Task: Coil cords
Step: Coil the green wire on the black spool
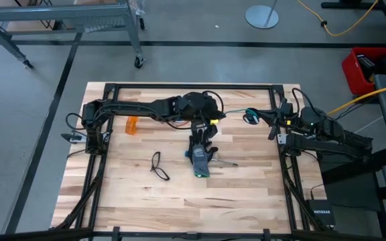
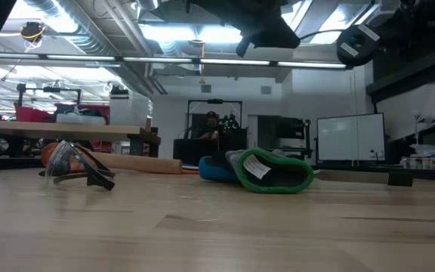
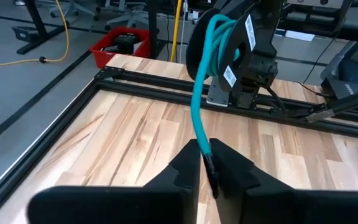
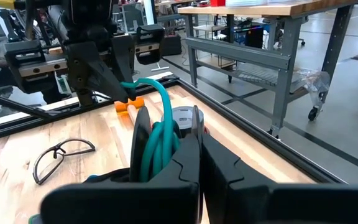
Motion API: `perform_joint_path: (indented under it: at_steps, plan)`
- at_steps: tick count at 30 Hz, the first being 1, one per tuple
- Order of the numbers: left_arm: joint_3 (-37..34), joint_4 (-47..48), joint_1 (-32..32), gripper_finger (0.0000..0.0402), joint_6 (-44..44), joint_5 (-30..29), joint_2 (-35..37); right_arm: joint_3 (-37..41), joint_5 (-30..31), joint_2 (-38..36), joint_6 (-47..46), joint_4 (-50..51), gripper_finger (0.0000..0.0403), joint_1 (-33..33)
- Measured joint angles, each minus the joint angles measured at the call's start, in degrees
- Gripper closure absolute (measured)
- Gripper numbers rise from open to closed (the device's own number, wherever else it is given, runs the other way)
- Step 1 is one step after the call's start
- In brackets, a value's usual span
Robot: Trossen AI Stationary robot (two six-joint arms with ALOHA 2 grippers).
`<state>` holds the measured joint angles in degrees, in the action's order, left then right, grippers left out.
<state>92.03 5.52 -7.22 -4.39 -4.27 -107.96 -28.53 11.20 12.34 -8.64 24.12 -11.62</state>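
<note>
I see the wooden counter (image 1: pixel 146 194) from above, and I go from left to right. Near the far left there is a small orange thing (image 1: pixel 132 124) lying flat. A bit closer to me, a pair of clear safety glasses (image 1: pixel 158 165) lies on the wood, well away from both arms.

My left arm reaches across the far side of the counter to the middle. Its left tool (image 3: pixel 205 163) is pinched narrow on the loose end of the teal cord (image 3: pixel 199 112). The fingers (image 3: pixel 185 171) press on the cord from both sides. Right below that tool, a black-and-blue glove with a green cuff (image 1: pixel 200 158) lies on the counter. A thin dark stick (image 1: pixel 226 163) lies just beside the glove.

From the left tool the cord runs through the air to the right. It ends in a coil of teal loops (image 4: pixel 160 140). My right tool (image 4: pixel 201 163) is shut tight on that coil, with the loops held between two black discs. This tool is up above the far right part of the counter, not touching the wood. In the low camera I can see both tools.
</note>
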Motion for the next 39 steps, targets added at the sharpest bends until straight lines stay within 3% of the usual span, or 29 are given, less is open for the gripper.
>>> perform_joint_path:
  at_steps: [4, 11, 22, 39]
  plan:
    - [0.0, 0.02, 0.0, 0.0397, 0.12, 0.0, 0.0, 0.0, 0.0, 0.0, 0.0, -0.01, 0.04, 0.0]
    - [0.0, 1.23, 0.0, 0.0399, -0.57, 0.0, 0.0, 0.0, 0.02, 0.03, 0.0, -1.24, 0.04, 0.0]
    - [0.0, 0.97, 0.0, 0.04, -4.97, 0.02, -1.69, 0.03, 0.18, 2.19, 0.04, -10.82, 0.0401, 0.0]
    - [-0.09, -5.4, 0.38, 0.0401, -14.23, 0.94, -7.13, 0.13, 4.56, 24.01, 1.68, -29.6, 0.0401, 0.02]
